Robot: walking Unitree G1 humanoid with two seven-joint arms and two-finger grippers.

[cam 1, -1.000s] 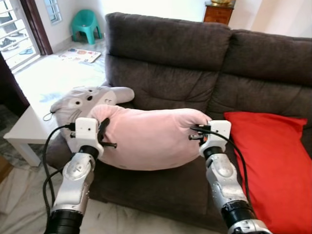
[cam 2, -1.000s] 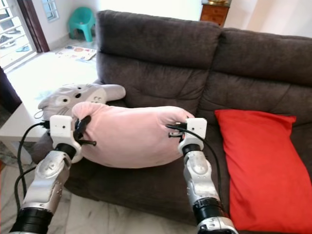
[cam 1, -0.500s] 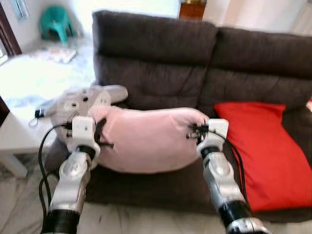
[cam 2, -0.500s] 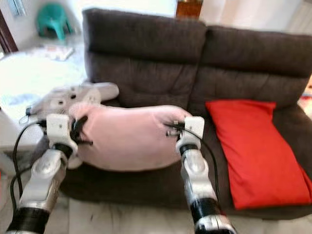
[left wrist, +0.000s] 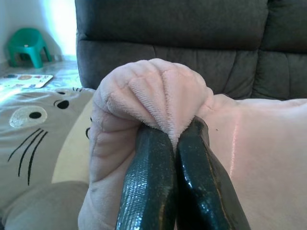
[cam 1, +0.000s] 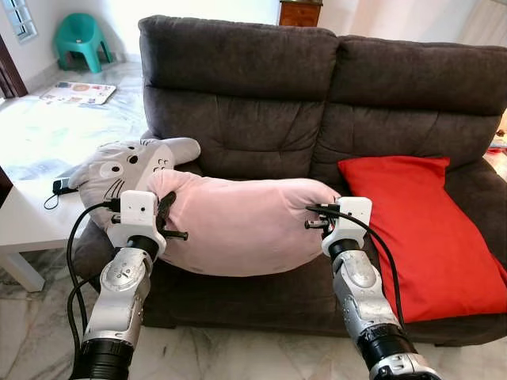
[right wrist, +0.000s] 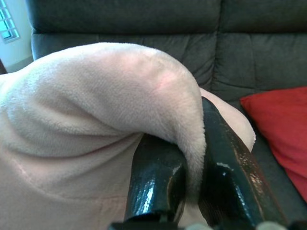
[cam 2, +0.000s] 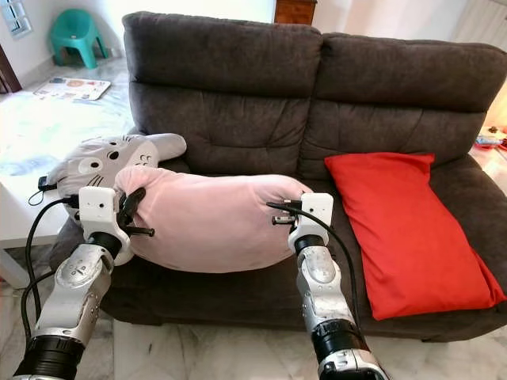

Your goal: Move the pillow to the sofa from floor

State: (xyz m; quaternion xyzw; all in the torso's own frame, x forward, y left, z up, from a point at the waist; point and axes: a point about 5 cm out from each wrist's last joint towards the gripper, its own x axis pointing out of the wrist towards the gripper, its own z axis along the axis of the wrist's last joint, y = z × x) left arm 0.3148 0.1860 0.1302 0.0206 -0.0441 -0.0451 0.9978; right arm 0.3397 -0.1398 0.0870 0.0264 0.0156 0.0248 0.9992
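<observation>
Arms are raised from the lower frame, left at lower left, right at lower centre-right. Between them, at centre, a plush pale pink pillow (cam 1: 242, 226) is held sagging over the dark sofa (cam 1: 261, 87) seat. Its ends are pinched by the left hand (cam 1: 168, 218) and right hand (cam 1: 317, 218), fingers (left wrist: 148, 187) pressed together on bunched fabric.

A: Location type?
B: Home, living room. Dark brown two-seat sofa (cam 1: 317, 103) with red cushion (cam 1: 428, 222) and grey cat-face plush pillow (cam 1: 127, 168), marble-look tiled floor (cam 1: 47, 134).
A: Anything else?
B: Teal kid's chair (cam 1: 79, 38), low white surface (cam 1: 28, 226), wooden cabinet (cam 1: 299, 12) behind.
</observation>
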